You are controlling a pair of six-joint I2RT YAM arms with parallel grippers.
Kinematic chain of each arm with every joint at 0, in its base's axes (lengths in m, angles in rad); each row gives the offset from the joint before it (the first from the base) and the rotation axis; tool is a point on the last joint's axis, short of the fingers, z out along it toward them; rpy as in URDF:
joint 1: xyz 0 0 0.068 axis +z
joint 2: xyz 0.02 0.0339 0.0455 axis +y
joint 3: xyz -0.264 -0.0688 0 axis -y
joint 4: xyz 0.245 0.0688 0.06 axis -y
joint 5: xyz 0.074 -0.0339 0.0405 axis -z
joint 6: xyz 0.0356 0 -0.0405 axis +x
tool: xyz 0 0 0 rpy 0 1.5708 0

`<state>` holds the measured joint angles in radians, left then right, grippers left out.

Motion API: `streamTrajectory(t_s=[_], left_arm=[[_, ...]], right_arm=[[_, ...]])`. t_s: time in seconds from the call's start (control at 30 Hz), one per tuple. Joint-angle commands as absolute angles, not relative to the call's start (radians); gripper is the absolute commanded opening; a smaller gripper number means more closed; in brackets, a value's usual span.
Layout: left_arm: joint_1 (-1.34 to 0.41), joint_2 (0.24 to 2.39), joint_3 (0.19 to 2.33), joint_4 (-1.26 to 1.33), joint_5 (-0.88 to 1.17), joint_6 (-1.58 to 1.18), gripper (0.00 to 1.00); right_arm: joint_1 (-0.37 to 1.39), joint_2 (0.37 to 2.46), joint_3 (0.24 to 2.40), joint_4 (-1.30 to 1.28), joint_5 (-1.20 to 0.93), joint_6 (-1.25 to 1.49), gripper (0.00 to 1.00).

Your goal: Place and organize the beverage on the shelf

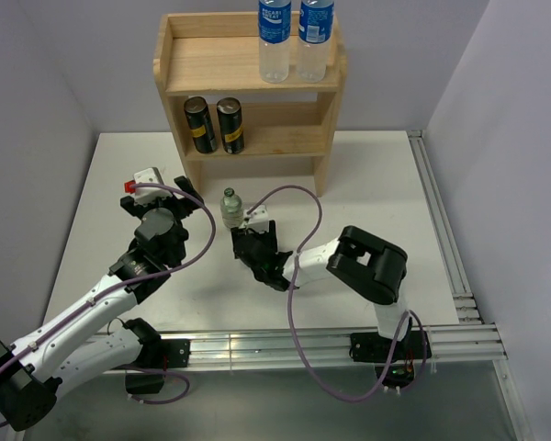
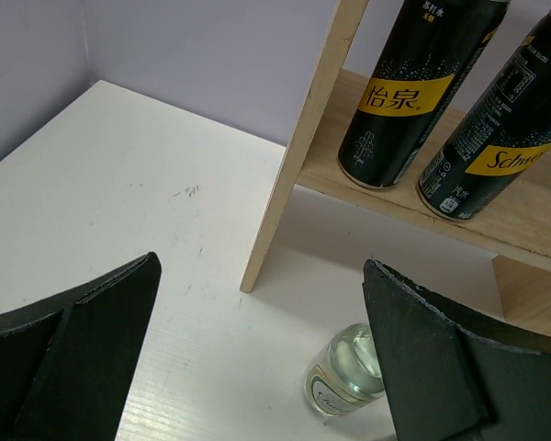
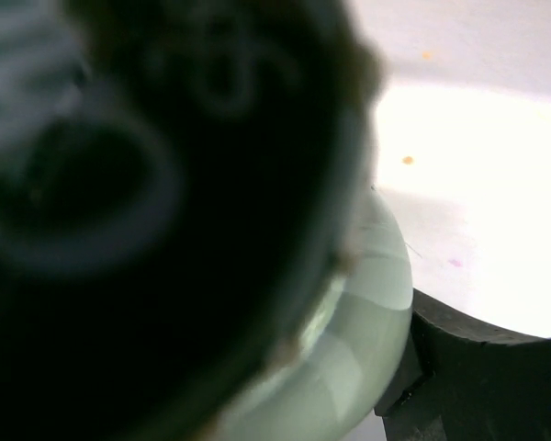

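Observation:
The wooden shelf stands at the back of the table. Two clear plastic bottles with blue labels stand on its top tier, and two dark gold-topped cans on its lower tier, also close up in the left wrist view. A clear glass bottle stands on the table in front of the shelf. My right gripper is shut on another glass bottle beside it, whose dark cap fills the right wrist view, with one finger against the glass. My left gripper hangs open to its left, holding nothing.
The shelf's left side panel reaches the table just ahead of my left gripper, and the glass bottle stands near its right finger. Purple cables loop over both arms. A metal rail runs along the table's right edge.

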<state>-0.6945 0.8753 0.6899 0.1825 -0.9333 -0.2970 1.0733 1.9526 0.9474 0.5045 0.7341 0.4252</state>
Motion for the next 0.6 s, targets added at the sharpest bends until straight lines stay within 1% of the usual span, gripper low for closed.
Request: streamTrajectory(t_s=[0.0,0.17,0.33,0.57], left_arm=[[-0.699,0.873,0.69,0.215,-0.939,-0.284,0.99],[-0.699,0.867,0.686,0.216,-0.936,-0.284,0.99],[-0.698,0.87,0.684,0.219,-0.936,-0.282,0.99],[-0.698,0.864,0.678,0.225,-0.93,-0.282,0.99]], right_arm=[[1.071,1.803,0.931,0.566,0.808,0.416,0.0],[1.078,1.709,0.897,0.525,0.834,0.393,0.0],[1.088,1.569,0.865,0.5,0.871,0.361,0.0],[1.075,1.428,0.946,0.419,0.907,0.238,0.0]])
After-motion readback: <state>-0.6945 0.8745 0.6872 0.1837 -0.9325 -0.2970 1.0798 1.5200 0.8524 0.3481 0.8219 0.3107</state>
